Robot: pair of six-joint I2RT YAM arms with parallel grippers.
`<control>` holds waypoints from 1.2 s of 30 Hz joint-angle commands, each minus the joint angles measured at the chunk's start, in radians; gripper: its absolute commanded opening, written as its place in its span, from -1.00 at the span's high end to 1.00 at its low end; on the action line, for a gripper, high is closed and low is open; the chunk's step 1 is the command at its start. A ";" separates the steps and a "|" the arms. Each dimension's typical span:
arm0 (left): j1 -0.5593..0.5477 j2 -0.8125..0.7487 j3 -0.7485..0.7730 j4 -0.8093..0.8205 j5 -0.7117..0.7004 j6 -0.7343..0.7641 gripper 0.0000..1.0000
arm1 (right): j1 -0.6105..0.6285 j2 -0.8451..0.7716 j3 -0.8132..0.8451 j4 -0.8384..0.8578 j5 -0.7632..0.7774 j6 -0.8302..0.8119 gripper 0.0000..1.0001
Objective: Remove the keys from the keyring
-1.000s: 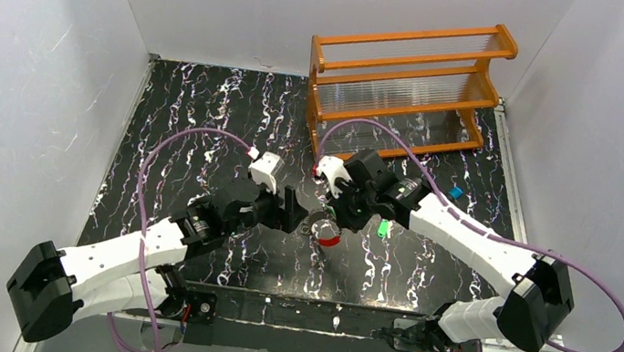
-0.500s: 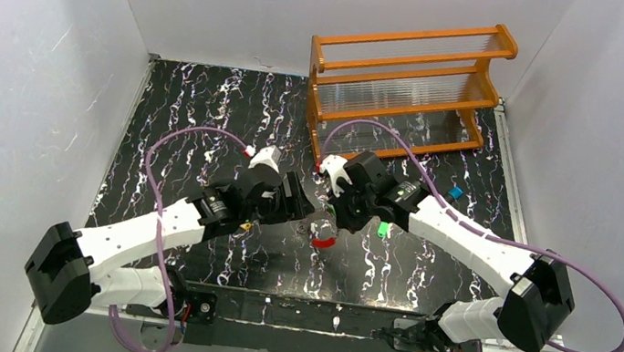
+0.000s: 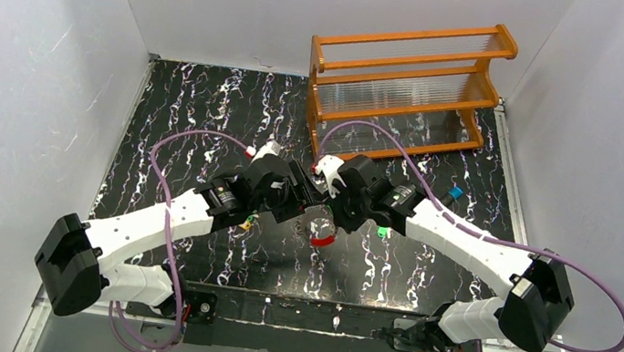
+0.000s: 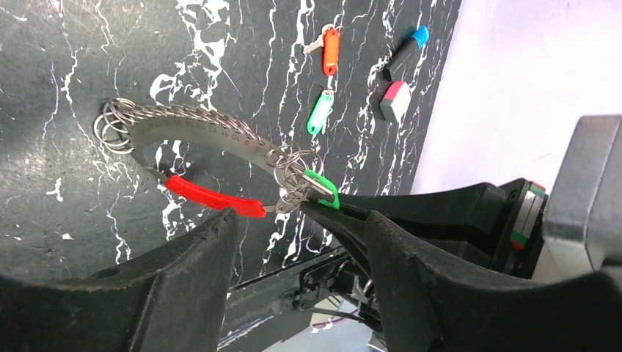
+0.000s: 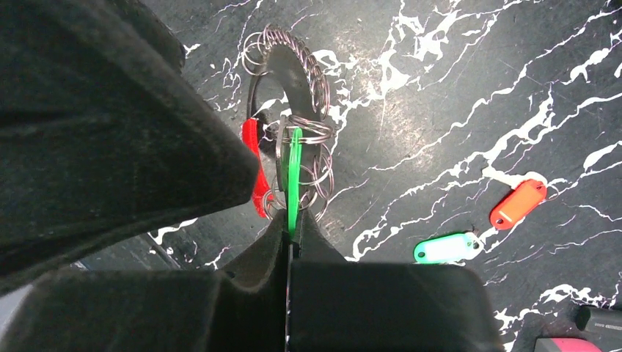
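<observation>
A green key (image 5: 294, 176) pinched by the right end effector (image 5: 287, 235)
The left end effector (image 4: 297, 220) is closing near the keyring (image 4: 213, 136), likely to brace it.

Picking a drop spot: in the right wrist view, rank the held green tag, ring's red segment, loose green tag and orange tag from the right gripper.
1. Held green tag, in the right gripper.
2. Red segment, just left.
3. Loose green tag, on table, right.
4. Orange tag, farther right.

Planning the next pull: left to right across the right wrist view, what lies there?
Red plastic segment of the silvery coil keyring → green plastic key tag → loose pale-green oblong tag → orange-red oblong tag.
</observation>
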 commanded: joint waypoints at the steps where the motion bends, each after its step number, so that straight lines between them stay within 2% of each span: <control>1: 0.001 0.005 -0.008 0.013 -0.036 -0.118 -0.19 | 0.018 -0.004 -0.022 0.074 0.049 0.017 0.97; 7: -0.001 0.026 -0.034 0.104 -0.046 -0.173 -0.05 | 0.028 -0.008 -0.036 0.103 0.061 0.017 0.97; 13: -0.018 0.072 -0.022 0.106 -0.052 -0.193 0.03 | 0.035 -0.010 -0.052 0.134 0.070 0.017 0.97; 17: -0.023 0.075 -0.040 0.108 -0.074 -0.216 0.17 | 0.040 -0.009 -0.062 0.157 0.072 0.017 0.97; 28: -0.028 0.133 -0.037 0.108 -0.082 -0.221 0.23 | 0.060 -0.019 -0.082 0.208 0.106 0.032 0.97; 32: -0.029 0.148 -0.038 0.107 -0.092 -0.218 0.34 | 0.077 -0.030 -0.105 0.235 0.132 0.027 0.97; 36: -0.029 0.152 -0.035 0.108 -0.104 -0.208 0.55 | 0.094 -0.032 -0.120 0.256 0.158 0.027 0.97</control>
